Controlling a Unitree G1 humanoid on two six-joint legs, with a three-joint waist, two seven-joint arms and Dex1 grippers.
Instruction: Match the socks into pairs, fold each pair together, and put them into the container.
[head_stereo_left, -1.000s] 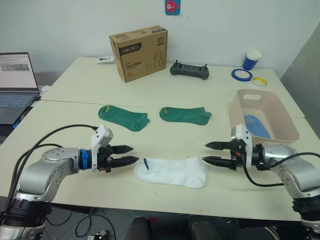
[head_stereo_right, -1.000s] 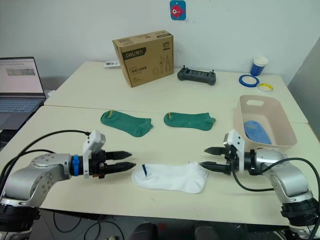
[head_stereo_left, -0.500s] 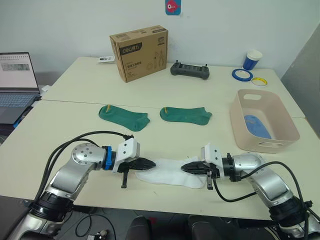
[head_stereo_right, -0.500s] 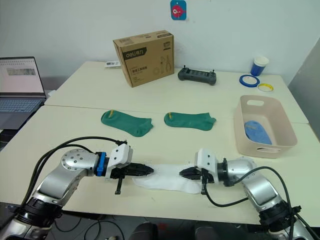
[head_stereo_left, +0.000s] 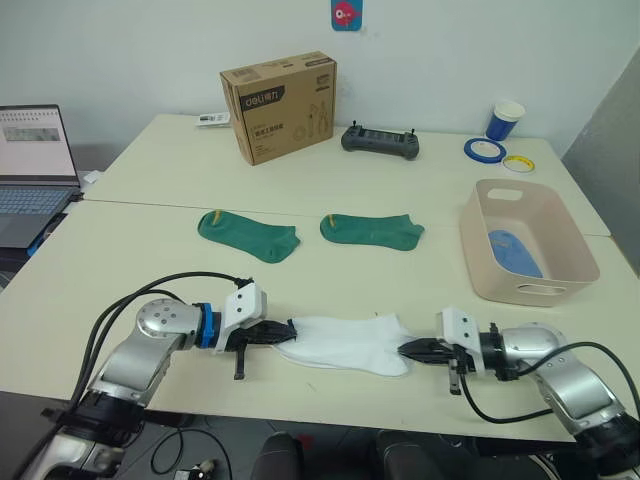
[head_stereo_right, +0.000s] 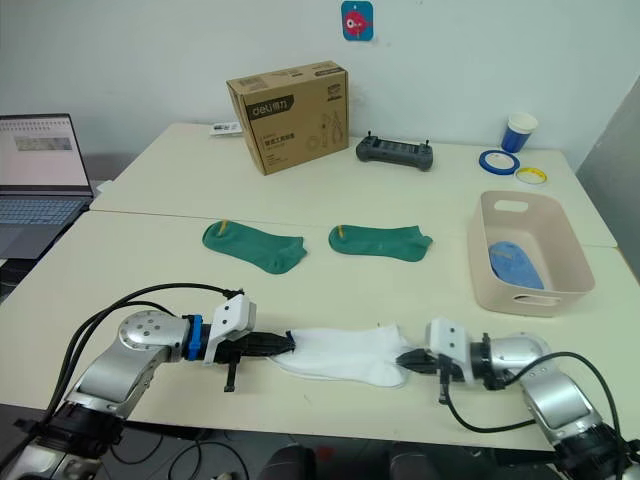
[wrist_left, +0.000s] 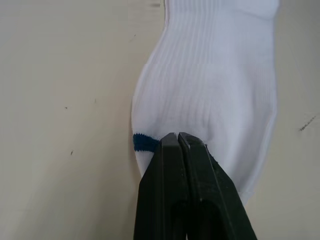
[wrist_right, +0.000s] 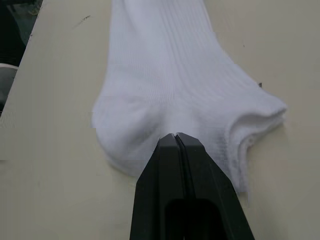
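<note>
Left claw (head_stereo_left: 283, 331) clenched on the striped toe end of the white soft ankle sock pair (head_stereo_left: 350, 343), right claw (head_stereo_left: 407, 349) clenched on its cuff end; pair lies flat on the beige surface (head_stereo_left: 150, 270) near its front edge. Two dark green socks (head_stereo_left: 247, 234) lie apart farther back. Pale pink plastic basin (head_stereo_left: 527, 285) at right holds a light blue sock (head_stereo_left: 514, 252).

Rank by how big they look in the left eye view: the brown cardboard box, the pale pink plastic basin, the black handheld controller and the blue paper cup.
1. Pale pink plastic basin, though it is nearer the camera.
2. Brown cardboard box.
3. Black handheld controller.
4. Blue paper cup.
</note>
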